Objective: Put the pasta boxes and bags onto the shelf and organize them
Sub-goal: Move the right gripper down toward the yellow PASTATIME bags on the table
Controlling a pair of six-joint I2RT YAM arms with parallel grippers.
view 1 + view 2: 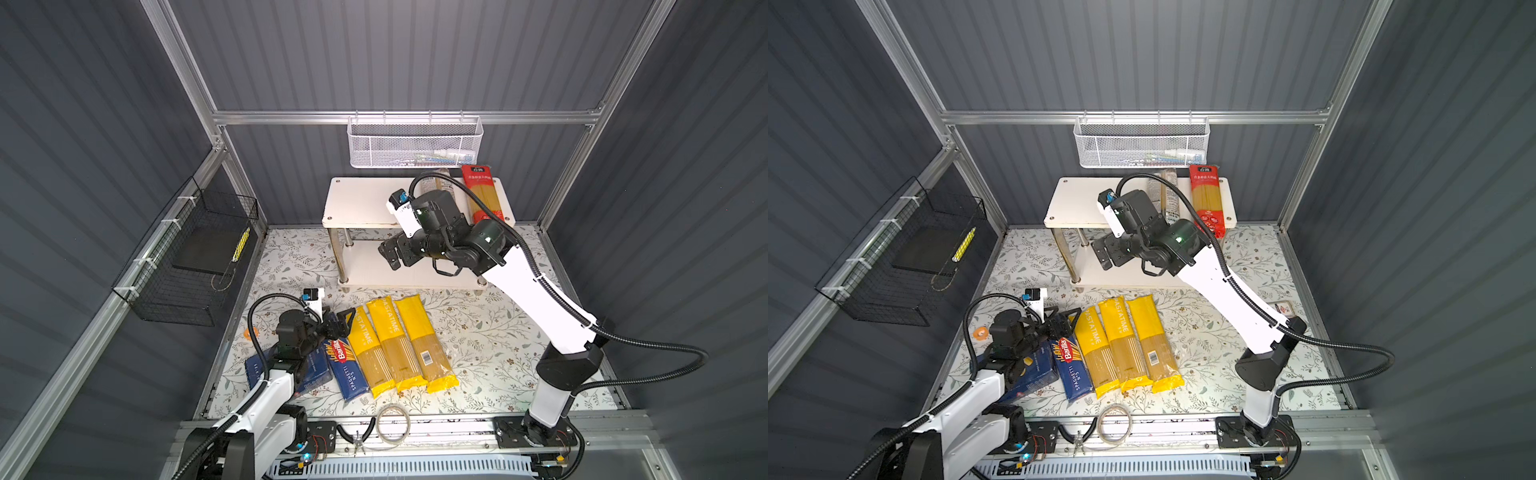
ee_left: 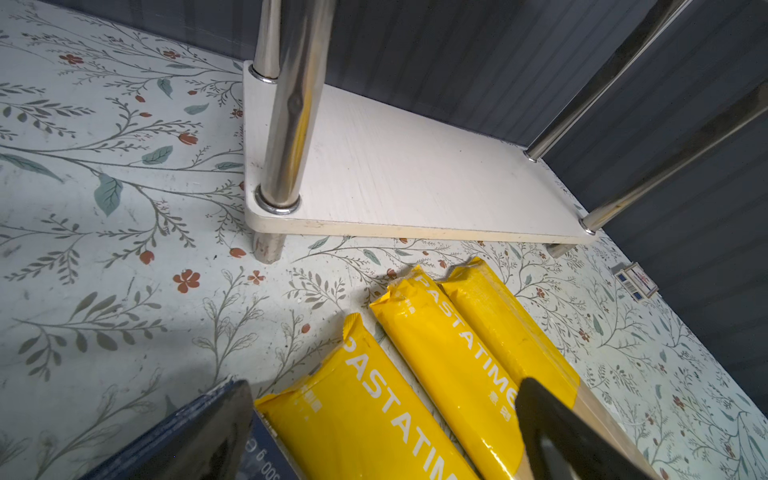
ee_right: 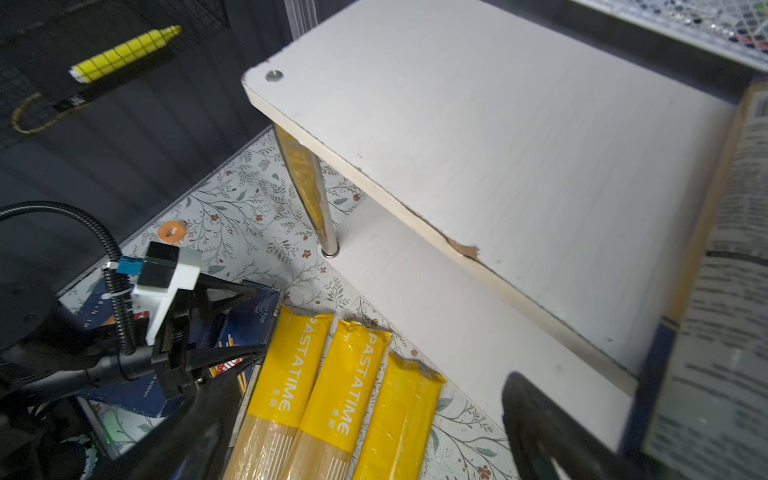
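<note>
The white shelf (image 1: 361, 199) stands at the back. On its top board lie a red bag (image 1: 484, 195) and a clear bag (image 1: 1169, 195) with a white label, partly hidden by my right arm. My right gripper (image 1: 388, 255) hangs open and empty in front of the top board, above the lower board (image 3: 436, 299). On the table, three yellow bags (image 1: 395, 345) lie side by side. To their left are the narrow spaghetti box (image 1: 345, 368) and the wide box (image 1: 1034, 374), which my left arm partly covers. My left gripper (image 2: 382, 415) is open over the nearest yellow bag's end (image 2: 365, 407).
A white mesh basket (image 1: 415, 145) hangs above the shelf. A black wire basket (image 1: 187, 257) on the left wall holds a yellow marker. Pliers and a cable coil (image 1: 392, 419) lie at the front edge. An orange ring (image 1: 250, 332) and a small card (image 1: 1282, 308) sit on the table.
</note>
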